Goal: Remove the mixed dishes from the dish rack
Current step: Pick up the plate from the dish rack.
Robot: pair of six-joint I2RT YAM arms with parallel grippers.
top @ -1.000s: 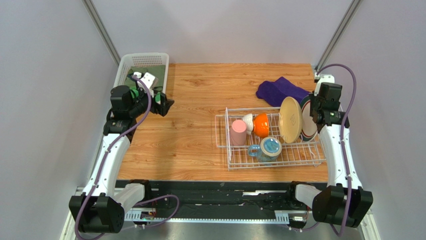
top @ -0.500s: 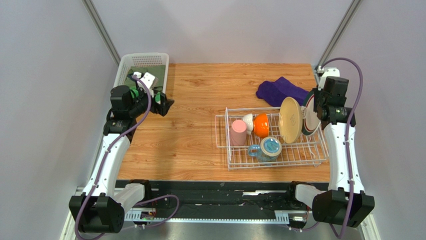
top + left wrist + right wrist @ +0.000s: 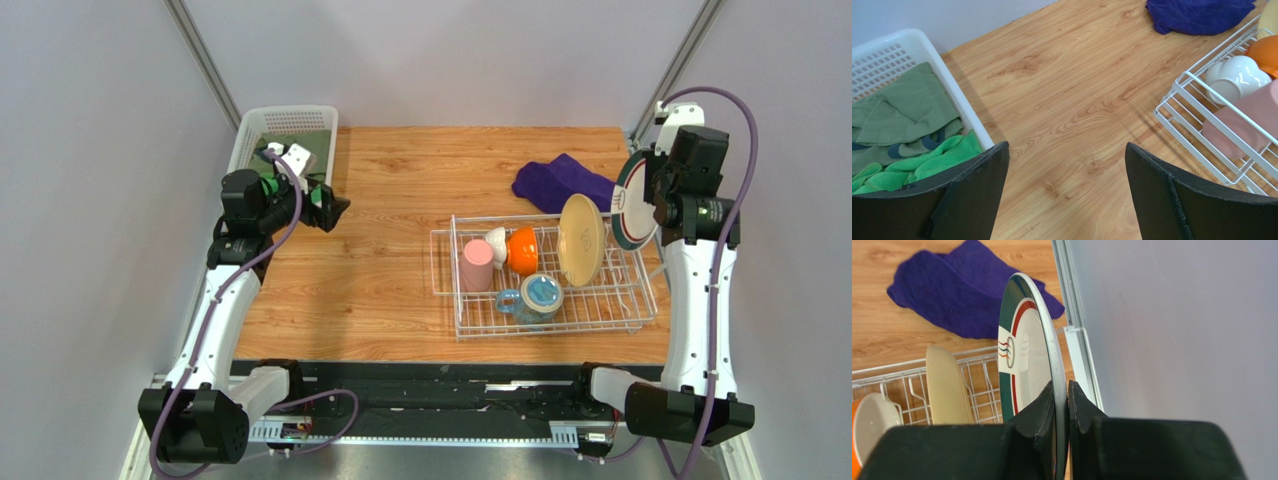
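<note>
The white wire dish rack sits at the table's right front. In it are a pink tumbler, a small white bowl, an orange bowl, a blue mug and an upright cream-tan plate. My right gripper is shut on the rim of a white plate with green and red bands, held on edge above the rack's right end; it also shows in the right wrist view. My left gripper is open and empty at the far left.
A purple cloth lies behind the rack. A white mesh basket with green cloths stands at the back left corner. A metal frame post and the grey wall are close on the right of the held plate.
My right gripper has lifted the banded plate straight up, out of the rack. The left arm has not moved.
</note>
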